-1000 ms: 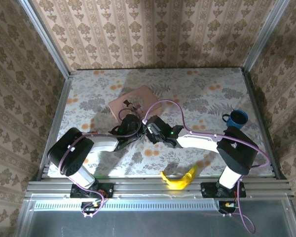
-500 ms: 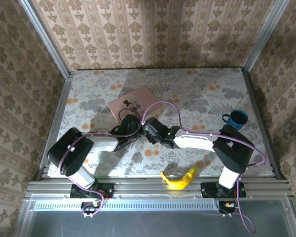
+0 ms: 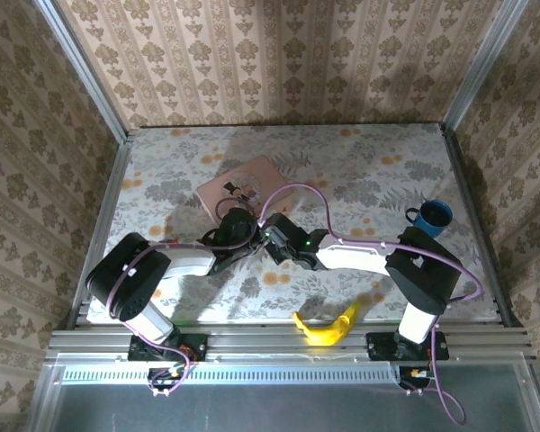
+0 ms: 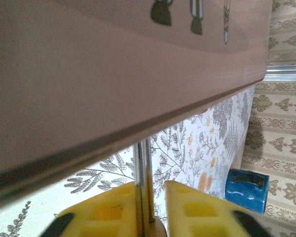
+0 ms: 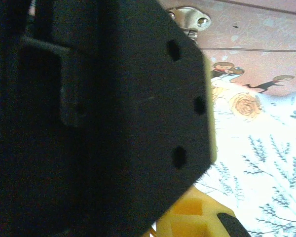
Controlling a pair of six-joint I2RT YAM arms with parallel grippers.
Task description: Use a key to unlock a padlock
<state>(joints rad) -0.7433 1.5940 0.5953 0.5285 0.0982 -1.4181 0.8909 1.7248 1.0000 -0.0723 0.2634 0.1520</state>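
The padlock's thin silvery shackle [image 4: 143, 182] stands upright between my left gripper's [image 4: 158, 186] yellow fingers [image 4: 106, 210], with a bit of brass body at the frame's bottom edge. That gripper is shut on the padlock, just below the pink tin's edge. In the top view the left gripper [image 3: 250, 232] and the right gripper [image 3: 272, 238] meet tip to tip in front of the tin. The right wrist view is mostly blocked by the left gripper's black body [image 5: 98, 113], so one yellow finger [image 5: 195, 217] shows beneath it. The key is hidden.
The pink tin [image 3: 241, 187] lies just behind the grippers, its metal hasp [image 5: 188, 17] facing them. A blue mug [image 3: 429, 216] stands at the right, and a banana [image 3: 327, 326] lies near the front edge.
The right gripper has barely moved, staying close against the left gripper. The left arm has held still.
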